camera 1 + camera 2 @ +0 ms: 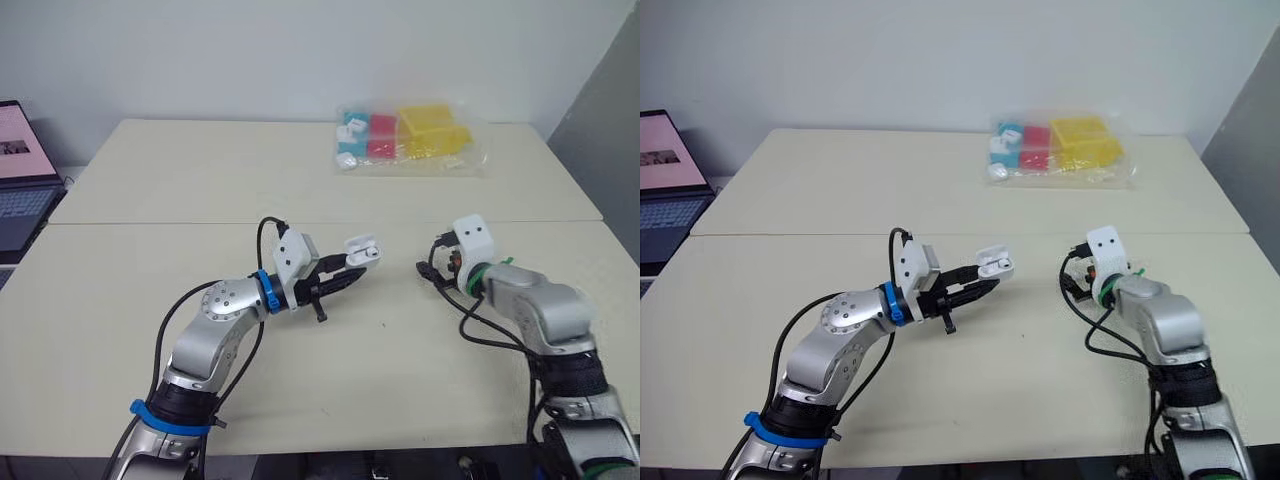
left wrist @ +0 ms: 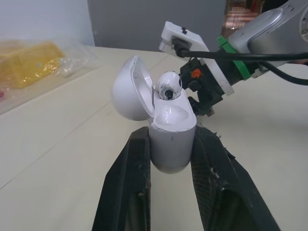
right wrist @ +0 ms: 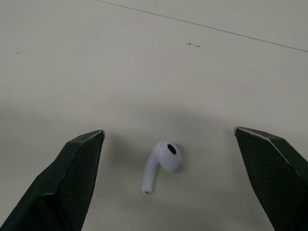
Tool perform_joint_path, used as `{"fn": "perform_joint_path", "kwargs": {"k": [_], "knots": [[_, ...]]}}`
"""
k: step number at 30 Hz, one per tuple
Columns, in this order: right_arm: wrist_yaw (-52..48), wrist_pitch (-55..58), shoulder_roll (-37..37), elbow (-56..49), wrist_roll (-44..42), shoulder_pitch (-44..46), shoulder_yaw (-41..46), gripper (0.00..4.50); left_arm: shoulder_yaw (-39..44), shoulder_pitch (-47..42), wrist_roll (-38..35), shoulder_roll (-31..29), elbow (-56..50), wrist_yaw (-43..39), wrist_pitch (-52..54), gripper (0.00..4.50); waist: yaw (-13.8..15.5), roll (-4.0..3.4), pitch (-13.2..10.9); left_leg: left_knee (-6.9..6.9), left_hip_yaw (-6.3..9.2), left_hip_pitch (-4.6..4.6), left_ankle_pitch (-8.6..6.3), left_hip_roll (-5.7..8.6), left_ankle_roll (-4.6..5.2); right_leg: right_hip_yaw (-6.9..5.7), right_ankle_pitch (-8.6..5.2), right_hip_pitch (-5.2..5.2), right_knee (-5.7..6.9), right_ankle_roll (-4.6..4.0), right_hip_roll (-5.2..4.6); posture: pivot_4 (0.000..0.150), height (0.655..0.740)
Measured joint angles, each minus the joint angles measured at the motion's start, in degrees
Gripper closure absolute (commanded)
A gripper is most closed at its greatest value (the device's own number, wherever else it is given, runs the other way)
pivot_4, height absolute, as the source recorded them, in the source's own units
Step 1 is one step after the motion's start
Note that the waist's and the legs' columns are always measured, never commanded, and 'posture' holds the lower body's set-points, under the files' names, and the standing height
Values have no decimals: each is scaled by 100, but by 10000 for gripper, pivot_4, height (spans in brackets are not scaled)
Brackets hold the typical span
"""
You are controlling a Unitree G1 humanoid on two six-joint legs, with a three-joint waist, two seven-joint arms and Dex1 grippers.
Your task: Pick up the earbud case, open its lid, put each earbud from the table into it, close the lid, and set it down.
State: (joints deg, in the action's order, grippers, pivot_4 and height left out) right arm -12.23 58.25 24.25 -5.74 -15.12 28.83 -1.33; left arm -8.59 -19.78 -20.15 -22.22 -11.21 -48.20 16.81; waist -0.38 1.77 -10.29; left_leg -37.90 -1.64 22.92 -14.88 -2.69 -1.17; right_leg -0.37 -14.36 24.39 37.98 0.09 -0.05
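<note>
Right wrist view: one loose earbud (image 3: 161,163) lies on the bench (image 3: 72,57) inside the wide-spread right hand (image 3: 168,131), stem pointing back toward the wrist. At that hand's 9 o'clock in the eye views, the left hand (image 1: 350,272) pinches the one open case (image 2: 171,144), a second earbud (image 2: 168,86) seated inside.

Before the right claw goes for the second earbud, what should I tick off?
1. Grip: left claw holds the case between both fingers: ok.
2. Access: lid swung open: ok.
3. Progress: first earbud sits in the case: ok, riding high.
4. Readiness: right claw spread wide: ok.
5. Aim: loose earbud lies on the table between its fingers: ok.
6. Height of right claw above it: ok, roughly level with it.
</note>
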Motion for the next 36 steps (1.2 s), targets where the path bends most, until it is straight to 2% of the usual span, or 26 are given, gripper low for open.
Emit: {"fn": "perform_joint_path", "kwargs": {"k": [6,9,20,24,30,36], "knots": [[112,-112,-225,212,95,-8,58,0,3,18,11,-18,0,-9,0,37255,17,-1,0,-1,1,-1,0,0,0,-3,0,-1,1,0,-2,1500,7358],[128,-92,-242,192,103,-36,78,5792,3,40,14,-18,-1,-9,0,37255,20,-2,1,-2,6,-4,0,0,1,-9,0,-4,6,0,-2,1500,7358],[251,334,-399,-273,96,-161,246,44951,2,80,23,-25,-4,-21,-7,37254,29,-2,4,-5,11,-6,0,2,1,-14,0,-12,3,1,-5,1500,7358],[237,371,-397,-310,99,-154,278,45000,2,95,23,-28,-4,-19,-7,37255,28,-3,5,-4,12,-9,0,2,1,-16,0,-14,4,1,-4,1500,7358],[-291,625,5,-646,-102,-278,237,45000,2,97,21,-29,-7,-14,-6,37255,28,-3,5,-3,12,-7,0,3,1,-15,0,-14,1,1,-4,1500,7358],[-834,182,76,-787,-346,-477,289,45000,3,119,21,-28,-10,3,-6,37255,20,-4,4,-3,13,-8,0,0,1,-16,0,-12,4,1,0,1500,7358]]}}
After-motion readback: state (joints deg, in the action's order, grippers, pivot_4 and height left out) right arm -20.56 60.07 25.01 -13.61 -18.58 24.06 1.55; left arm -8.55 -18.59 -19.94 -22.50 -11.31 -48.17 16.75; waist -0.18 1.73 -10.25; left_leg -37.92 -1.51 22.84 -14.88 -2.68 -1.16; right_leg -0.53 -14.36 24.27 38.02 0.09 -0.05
